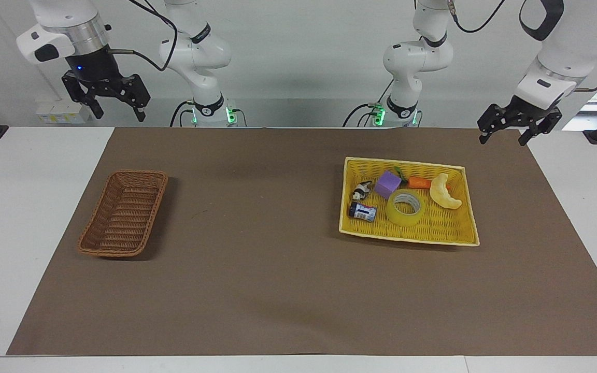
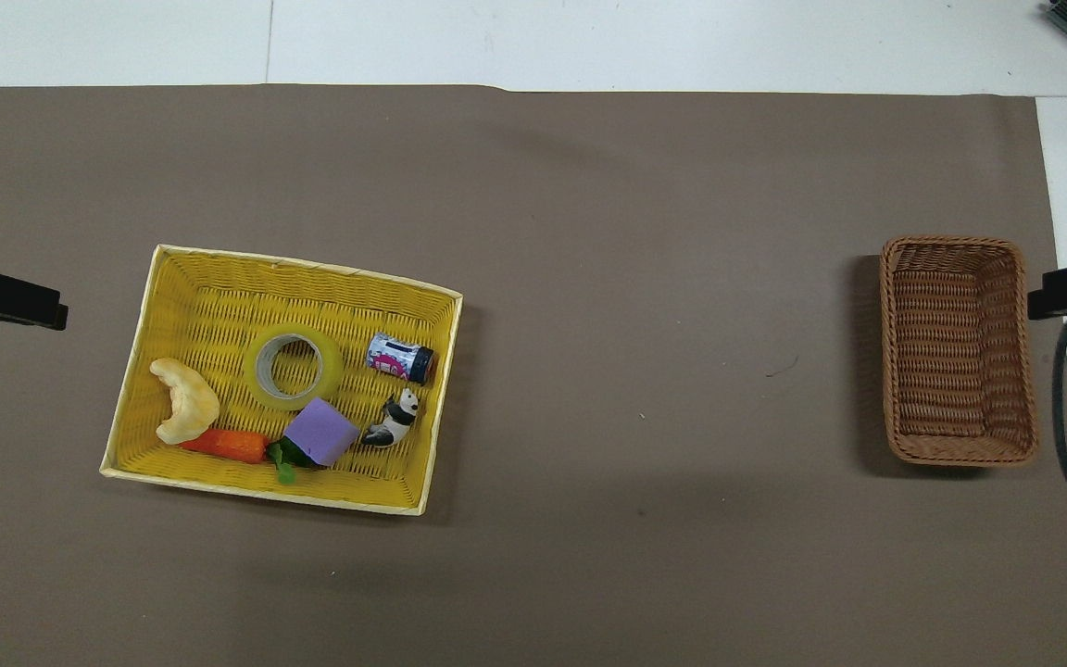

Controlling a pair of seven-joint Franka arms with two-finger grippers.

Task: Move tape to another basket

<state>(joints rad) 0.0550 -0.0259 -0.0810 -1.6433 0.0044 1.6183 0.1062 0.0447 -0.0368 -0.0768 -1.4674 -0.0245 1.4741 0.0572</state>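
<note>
Both my left fingers (image 1: 503, 133) and right fingers (image 1: 117, 106) hang wide open and empty; left's reach just begun, the translucent yellow tape roll (image 1: 405, 207) sits below in the bright yellow woven tray (image 1: 433, 235), so left must descend, then carry to the brown wicker basket (image 1: 122, 215).

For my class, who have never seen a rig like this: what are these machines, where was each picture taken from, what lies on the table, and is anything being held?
Two robot arms stand at a table. One picture faces them; the other looks down from above their end. The left tool and right tool hang open in the air, holding nothing. A yellow tray-basket holds the tape, a purple block, a carrot, a crescent toy, a panda and a small can. The brown basket sits toward the right arm's end.
</note>
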